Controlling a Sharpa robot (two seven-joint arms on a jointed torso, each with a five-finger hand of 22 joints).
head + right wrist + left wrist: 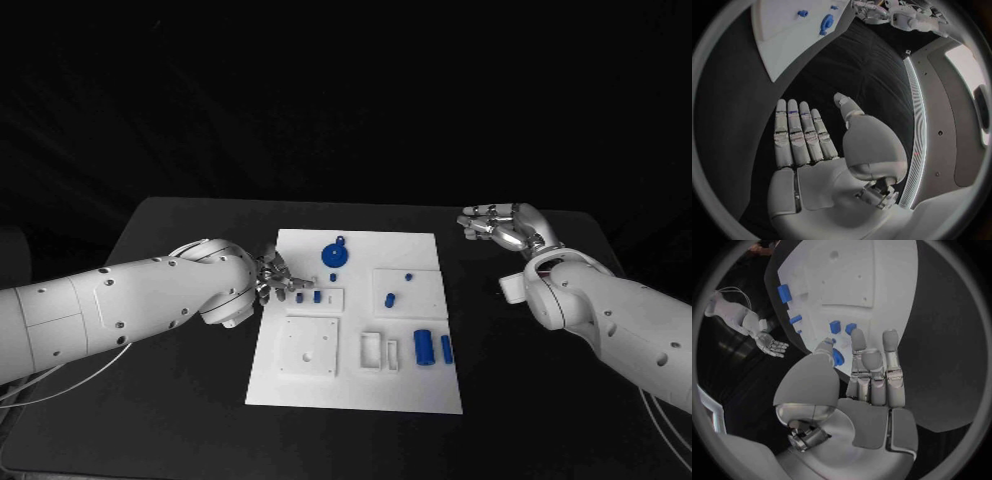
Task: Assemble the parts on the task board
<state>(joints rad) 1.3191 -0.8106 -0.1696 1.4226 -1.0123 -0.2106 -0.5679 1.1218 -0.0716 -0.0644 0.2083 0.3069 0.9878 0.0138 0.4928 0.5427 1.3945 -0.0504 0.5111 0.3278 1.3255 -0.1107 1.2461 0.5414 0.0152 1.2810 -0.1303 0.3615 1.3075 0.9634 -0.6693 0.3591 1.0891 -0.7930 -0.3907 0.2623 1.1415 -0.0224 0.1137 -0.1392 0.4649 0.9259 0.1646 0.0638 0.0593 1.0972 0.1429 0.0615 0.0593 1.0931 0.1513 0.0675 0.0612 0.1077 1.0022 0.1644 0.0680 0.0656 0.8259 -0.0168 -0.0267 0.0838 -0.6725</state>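
While the left hand (267,280) reaches over the board's (361,385) left edge, the small blue parts (307,296) lie just beyond its fingertips, toward the board's middle; it is the nearer hand, fingers extended and apart, seemingly holding nothing; farther right, the right hand (502,225) hovers over the table (173,390), fingers held straight, empty, well apart from the board.

The left hand (267,278) rests at the edge of the white board (361,385), and small blue pegs (307,296) stand just beyond its fingertips. A round blue part (333,256) lies near them. Bare black table (505,380) lies before the fingers of the right hand (502,226), spread and empty, well apart from the board.
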